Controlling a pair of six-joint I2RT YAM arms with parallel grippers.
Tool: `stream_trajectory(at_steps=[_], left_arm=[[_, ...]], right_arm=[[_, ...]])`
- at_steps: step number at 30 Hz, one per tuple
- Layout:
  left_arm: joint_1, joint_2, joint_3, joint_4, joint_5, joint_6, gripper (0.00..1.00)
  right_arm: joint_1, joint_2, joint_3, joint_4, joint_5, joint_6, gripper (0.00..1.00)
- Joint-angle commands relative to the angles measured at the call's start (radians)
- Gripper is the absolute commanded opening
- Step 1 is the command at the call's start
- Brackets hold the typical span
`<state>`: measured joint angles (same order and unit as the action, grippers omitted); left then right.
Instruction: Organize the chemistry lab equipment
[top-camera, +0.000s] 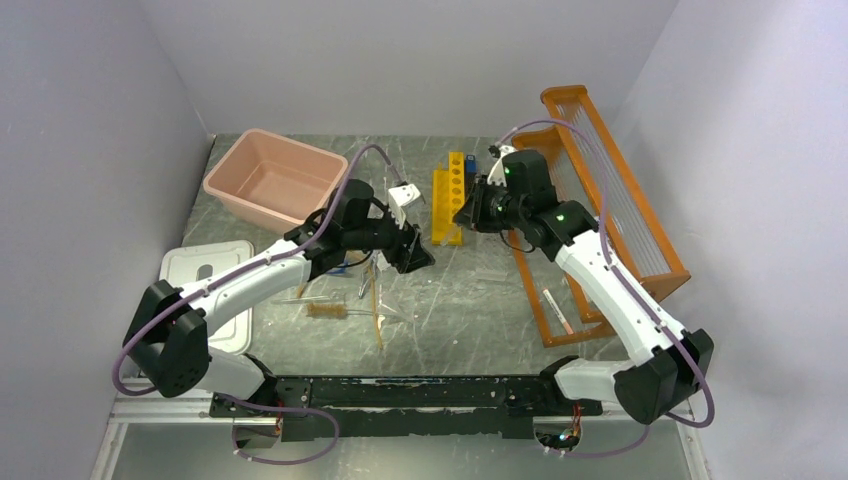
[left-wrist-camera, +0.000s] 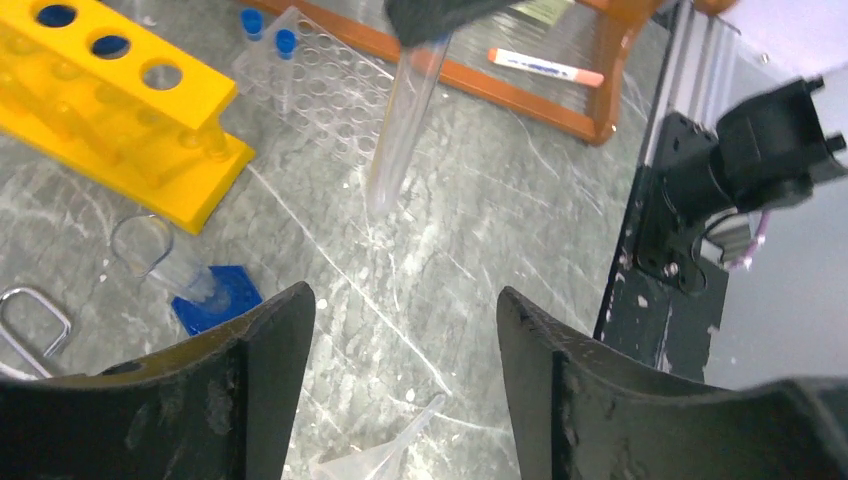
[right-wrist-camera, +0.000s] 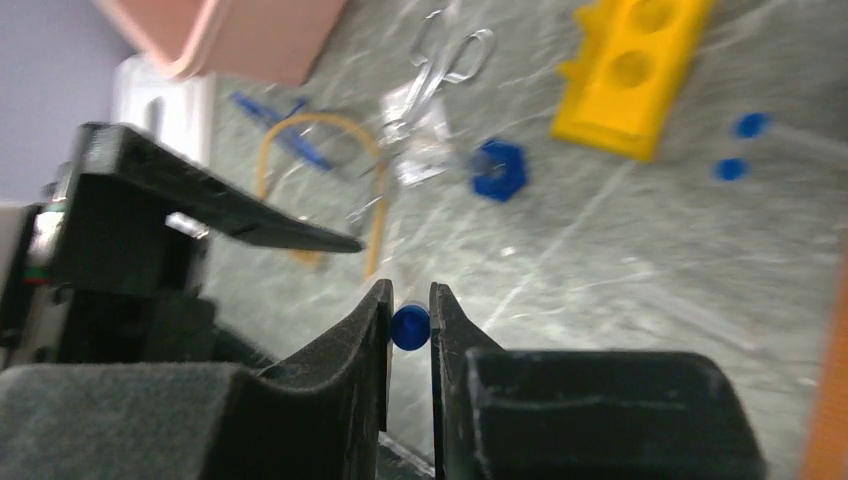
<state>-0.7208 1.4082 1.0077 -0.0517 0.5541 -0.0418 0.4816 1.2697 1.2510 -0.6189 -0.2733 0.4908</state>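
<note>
My right gripper (right-wrist-camera: 410, 288) is shut on the blue-capped end of a clear glass tube (right-wrist-camera: 410, 327). In the left wrist view that tube (left-wrist-camera: 405, 120) hangs slanted above the table, near the yellow tube rack (left-wrist-camera: 110, 110). My left gripper (left-wrist-camera: 402, 295) is open just left of it, with nothing between its fingers. A clear plastic funnel (left-wrist-camera: 385, 455) lies on the table beneath the left gripper. From above, the left gripper (top-camera: 410, 255) and right gripper (top-camera: 468, 213) stand close together beside the yellow rack (top-camera: 449, 198). Metal scissors (right-wrist-camera: 440, 60), amber tubing (right-wrist-camera: 330, 180) and a wire brush (top-camera: 325, 310) lie loose.
A pink tub (top-camera: 275, 178) stands at the back left, its white lid (top-camera: 205, 270) nearer. The orange shelf rack (top-camera: 610, 220) fills the right side. A clear rack with blue-capped tubes (left-wrist-camera: 320, 90) and a small blue-based cylinder (left-wrist-camera: 190, 285) sit near the yellow rack.
</note>
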Motion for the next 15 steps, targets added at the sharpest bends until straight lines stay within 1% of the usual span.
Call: stream_trajectory(at_steps=[1, 3, 6, 9, 15], left_arm=[[-0.002, -0.037, -0.035, 0.111, -0.131, -0.124, 0.73], [-0.002, -0.053, -0.055, 0.134, -0.159, -0.157, 0.74], [-0.001, -0.071, -0.071, 0.143, -0.175, -0.197, 0.74], [-0.002, -0.087, -0.083, 0.148, -0.181, -0.214, 0.74], [-0.002, -0.117, -0.096, 0.139, -0.208, -0.232, 0.74]], right_arm=[[-0.007, -0.058, -0.005, -0.011, 0.393, -0.13, 0.09], [-0.007, -0.079, -0.063, 0.045, 0.518, -0.162, 0.09], [-0.007, -0.091, -0.163, 0.15, 0.64, -0.179, 0.09], [-0.008, -0.083, -0.272, 0.295, 0.69, -0.182, 0.09], [-0.008, -0.022, -0.377, 0.484, 0.727, -0.186, 0.08]])
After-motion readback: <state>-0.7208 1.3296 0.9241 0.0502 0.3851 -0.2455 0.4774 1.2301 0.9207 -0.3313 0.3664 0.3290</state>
